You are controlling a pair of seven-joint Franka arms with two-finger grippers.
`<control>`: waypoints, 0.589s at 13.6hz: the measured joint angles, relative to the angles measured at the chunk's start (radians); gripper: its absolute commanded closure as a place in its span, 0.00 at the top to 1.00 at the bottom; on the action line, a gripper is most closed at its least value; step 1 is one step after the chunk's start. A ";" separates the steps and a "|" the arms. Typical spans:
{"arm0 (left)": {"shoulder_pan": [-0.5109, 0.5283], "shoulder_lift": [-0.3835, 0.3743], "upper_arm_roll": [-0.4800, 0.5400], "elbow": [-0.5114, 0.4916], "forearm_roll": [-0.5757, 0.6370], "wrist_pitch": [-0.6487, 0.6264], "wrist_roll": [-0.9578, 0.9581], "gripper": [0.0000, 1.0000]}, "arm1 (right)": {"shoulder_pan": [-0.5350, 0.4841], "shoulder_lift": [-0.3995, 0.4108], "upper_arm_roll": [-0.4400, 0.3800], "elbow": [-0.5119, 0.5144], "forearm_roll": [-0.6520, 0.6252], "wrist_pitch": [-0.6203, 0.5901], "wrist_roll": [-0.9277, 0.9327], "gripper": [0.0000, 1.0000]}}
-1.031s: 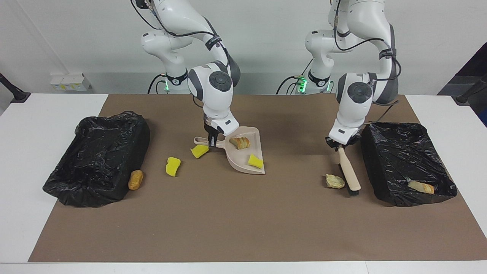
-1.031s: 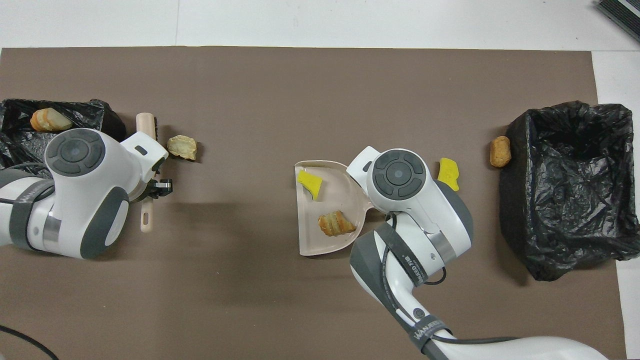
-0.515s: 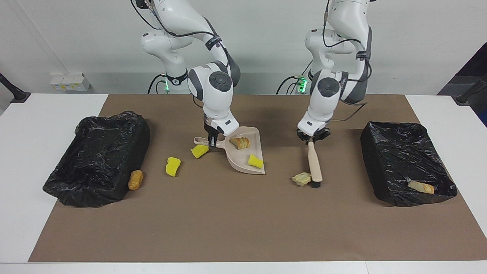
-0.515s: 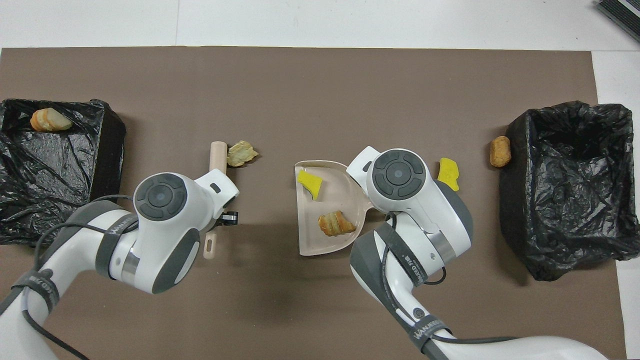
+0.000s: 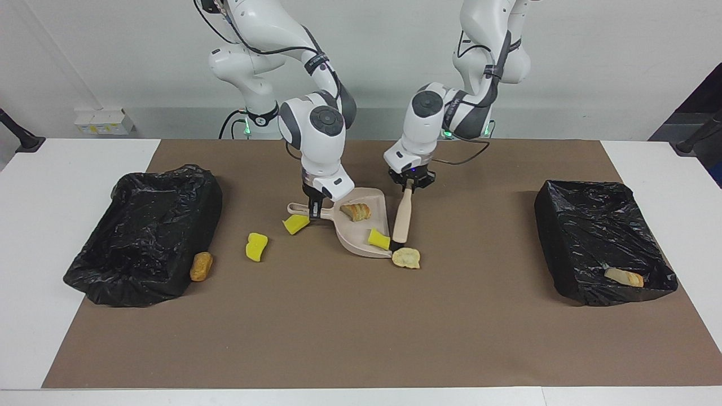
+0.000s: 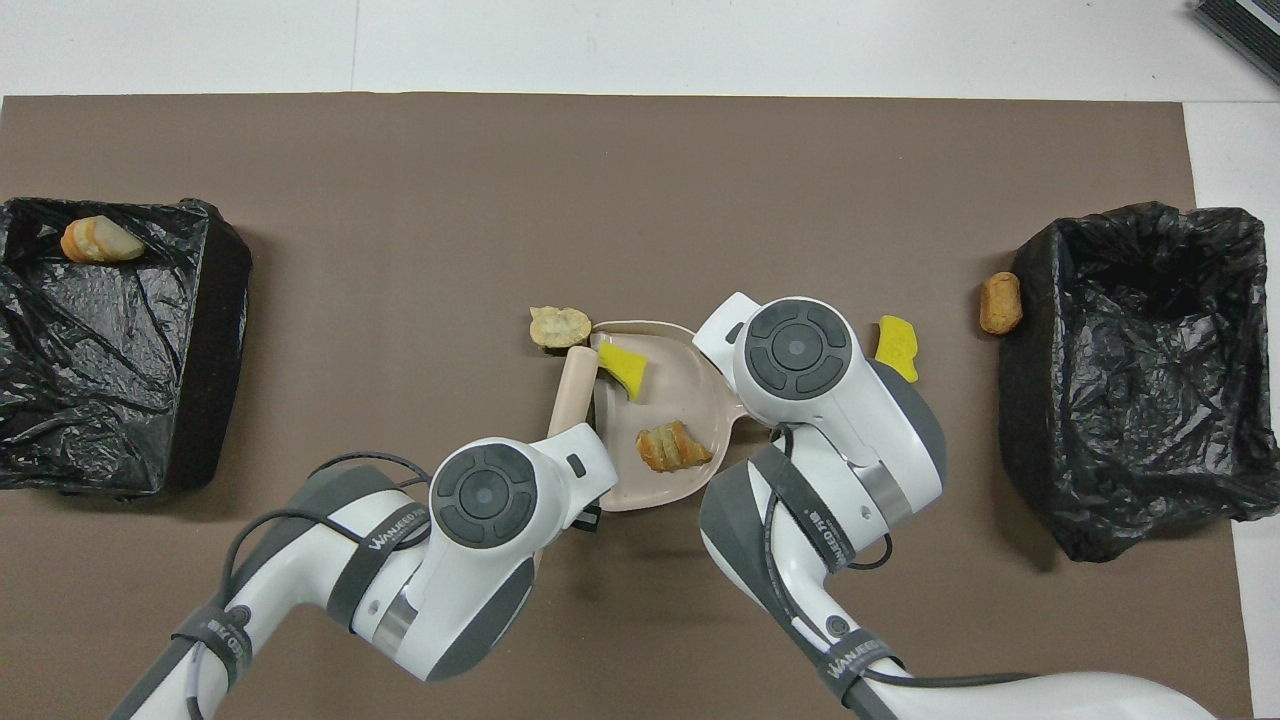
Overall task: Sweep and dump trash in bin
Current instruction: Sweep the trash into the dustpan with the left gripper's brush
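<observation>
Scene at the brown mat (image 5: 361, 327). My left gripper (image 5: 410, 185) is clamped on the handle of the brush (image 5: 401, 219), whose bristle end rests on the mat at the open lip of the dustpan (image 5: 361, 239). My right gripper (image 5: 315, 210) is closed on the dustpan's handle, with the pan lying flat on the mat.

Trash in the pan: a golden-brown bread lump (image 5: 355, 211) near the handle end, and a yellow sponge chunk (image 5: 379, 239) at the lip, just beside the brush head. A pale bread lump (image 5: 406, 257) lies on the mat touching the brush tip, just outside the pan's lip. In the overhead view it sits at the pan's corner (image 6: 560, 326), farther from me than the brush head.

Trash on the mat, toward my right arm's end: a yellow sponge piece (image 5: 295, 224) just beside the dustpan handle, a second yellow sponge (image 5: 256, 247) a little farther from me, and a brown bread roll (image 5: 201, 266) against the wall of the black-lined bin (image 5: 141, 237).

The other black-lined bin (image 5: 586, 225), at my left arm's end, holds one bread slice (image 5: 623, 277) in the corner farthest from me.
</observation>
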 measured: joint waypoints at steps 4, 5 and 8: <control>-0.030 -0.032 0.010 0.004 -0.007 -0.090 0.052 0.00 | 0.000 0.000 0.000 0.000 0.000 0.000 0.000 0.00; -0.018 -0.052 0.019 0.015 -0.007 -0.158 0.104 0.00 | 0.000 0.000 0.000 0.000 0.000 0.000 0.000 0.00; 0.093 -0.098 0.035 0.110 0.006 -0.347 0.281 0.00 | 0.000 0.002 0.000 0.000 0.000 0.000 0.000 0.00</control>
